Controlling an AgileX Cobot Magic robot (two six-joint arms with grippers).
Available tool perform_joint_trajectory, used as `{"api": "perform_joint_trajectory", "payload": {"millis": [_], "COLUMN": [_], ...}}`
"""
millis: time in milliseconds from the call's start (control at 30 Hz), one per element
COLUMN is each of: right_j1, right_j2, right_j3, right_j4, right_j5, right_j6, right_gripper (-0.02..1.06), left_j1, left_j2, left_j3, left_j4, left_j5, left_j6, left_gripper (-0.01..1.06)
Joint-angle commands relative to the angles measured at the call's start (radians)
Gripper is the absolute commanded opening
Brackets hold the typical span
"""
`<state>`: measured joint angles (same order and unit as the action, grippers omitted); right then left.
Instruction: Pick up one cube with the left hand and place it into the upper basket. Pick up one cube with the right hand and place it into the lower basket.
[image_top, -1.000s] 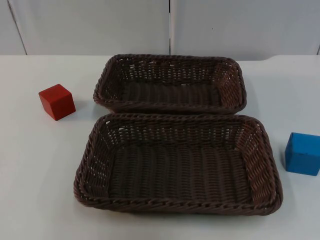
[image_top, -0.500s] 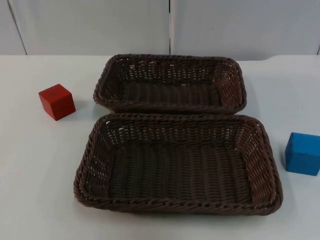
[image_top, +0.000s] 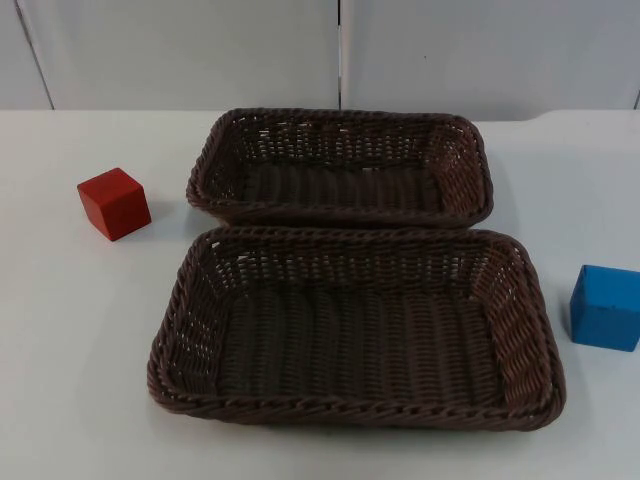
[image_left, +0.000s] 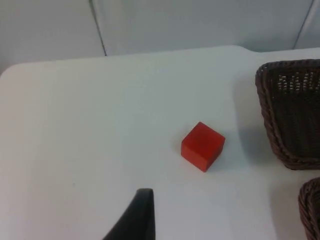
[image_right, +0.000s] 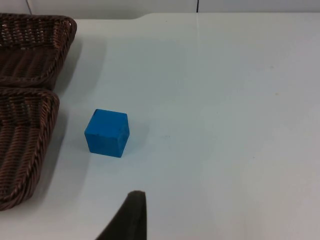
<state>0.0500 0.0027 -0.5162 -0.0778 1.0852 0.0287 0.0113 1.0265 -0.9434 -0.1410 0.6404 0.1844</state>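
White table (image_top: 60, 380), grey wall: two empty baskets between the cubes.
Red cube (image_top: 114, 203) lies left for the left gripper (image_left: 135, 220), blue cube (image_top: 606, 306) right for the right gripper (image_right: 127, 217); upper basket (image_top: 340, 212), lower basket (image_top: 350, 412); fingers' state: cannot tell.

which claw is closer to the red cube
Left. The left claw looks straight at the red cube close ahead; the right claw faces the blue cube, right of both baskets.

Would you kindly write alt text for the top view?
Two empty brown wicker baskets sit one behind the other on a white table. A red cube lies left of the far basket, a blue cube right of the near one.
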Motion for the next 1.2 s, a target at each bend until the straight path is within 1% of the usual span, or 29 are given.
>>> {"api": "perform_joint_trajectory", "payload": {"millis": [0,67,100,233,267,333,367,467,533,567,667,700,833,1067,1167], "right_j1": [-0.006,-0.006,-0.006,-0.006,-0.006,-0.006,-0.006,-0.006,-0.006,-0.006,-0.006,-0.006,-0.006,-0.006,-0.006], "right_j2": [-0.003,-0.003,-0.003,-0.003,-0.003,-0.003,-0.003,-0.003,-0.003,-0.003,-0.003,-0.003,-0.003,-0.003,-0.003], "right_j3": [0.002,0.002,0.002,0.002,0.002,0.002,0.002,0.002,0.002,0.002,0.002,0.002,0.002,0.002,0.002], "right_j4": [-0.002,-0.002,-0.002,-0.002,-0.002,-0.002,-0.002,-0.002,-0.002,-0.002,-0.002,-0.002,-0.002,-0.002,-0.002], "right_j5": [-0.008,-0.008,-0.008,-0.008,-0.008,-0.008,-0.008,-0.008,-0.008,-0.008,-0.008,-0.008,-0.008,-0.008,-0.008], "right_j6": [-0.002,-0.002,-0.002,-0.002,-0.002,-0.002,-0.002,-0.002,-0.002,-0.002,-0.002,-0.002,-0.002,-0.002,-0.002], "right_gripper": [1.05,1.05,1.05,1.05,1.05,1.05,1.05,1.05,1.05,1.05,1.05,1.05,1.05,1.05,1.05], "left_j1": [0.002,0.000,0.000,0.000,0.000,0.000,0.000,-0.004,-0.028,-0.028,-0.101,-0.101,-0.169,-0.180,-0.180], "left_j2": [0.024,0.070,0.070,0.144,0.144,0.188,0.188,0.241,0.273,0.273,0.345,0.345,0.448,0.563,0.628], "left_j3": [-0.017,-0.029,-0.029,-0.051,-0.051,-0.054,-0.054,-0.059,-0.068,-0.068,-0.092,-0.092,-0.148,-0.203,-0.232], "left_j4": [-0.039,-0.108,-0.108,-0.208,-0.208,-0.260,-0.260,-0.298,-0.304,-0.304,-0.304,-0.304,-0.264,-0.251,-0.211], "left_j5": [-0.010,-0.010,-0.010,-0.008,-0.008,-0.010,-0.010,-0.011,-0.018,-0.018,-0.070,-0.070,-0.076,-0.076,-0.083], "left_j6": [0.038,0.122,0.122,0.240,0.240,0.302,0.302,0.354,0.395,0.395,0.412,0.412,0.412,0.412,0.412], "left_gripper": [1.05,1.05,1.05,1.05,1.05,1.05,1.05,1.05,1.05,1.05,1.05,1.05,1.05,1.05,1.05]}}
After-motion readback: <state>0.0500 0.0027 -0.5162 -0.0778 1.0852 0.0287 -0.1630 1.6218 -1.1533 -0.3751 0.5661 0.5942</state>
